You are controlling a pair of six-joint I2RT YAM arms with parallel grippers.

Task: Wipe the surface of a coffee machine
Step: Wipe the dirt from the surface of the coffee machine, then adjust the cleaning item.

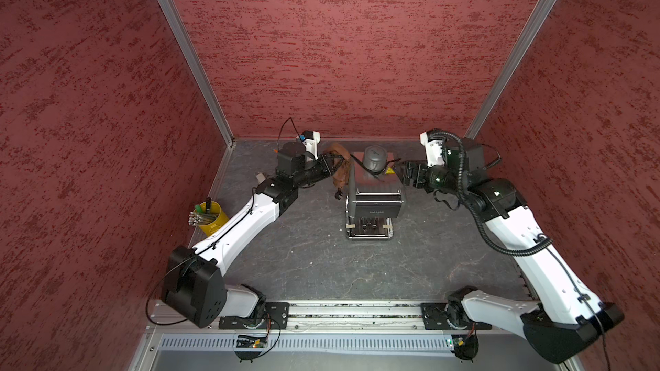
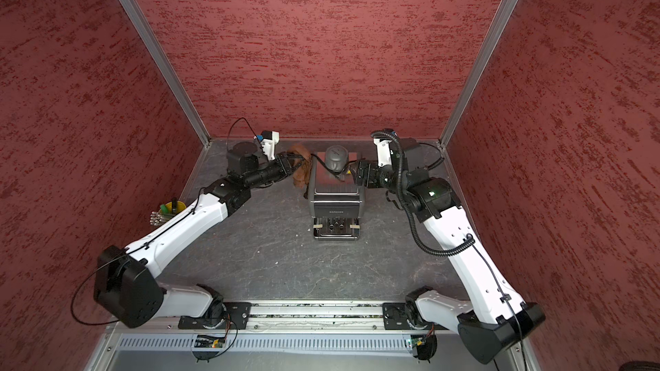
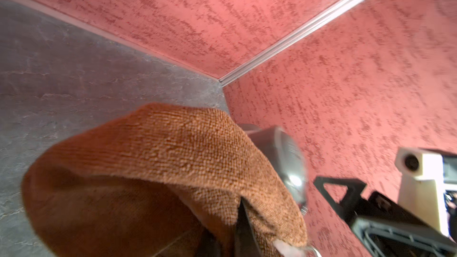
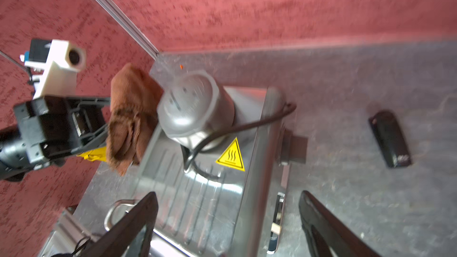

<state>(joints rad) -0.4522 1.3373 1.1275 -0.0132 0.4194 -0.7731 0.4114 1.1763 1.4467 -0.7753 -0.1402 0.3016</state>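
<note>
The coffee machine stands near the back of the table, a boxy silver body with a grey dome on top. A yellow warning sticker and a black cord lie on its top plate. My left gripper is shut on a brown cloth, which hangs against the machine's upper left edge beside the dome. At the machine's right side, level with its top, my right gripper stands open and holds nothing.
A yellow cup of sticks stands by the left wall, beside the left arm. A small black object lies on the table to the right of the machine. Red walls close in the back and both sides.
</note>
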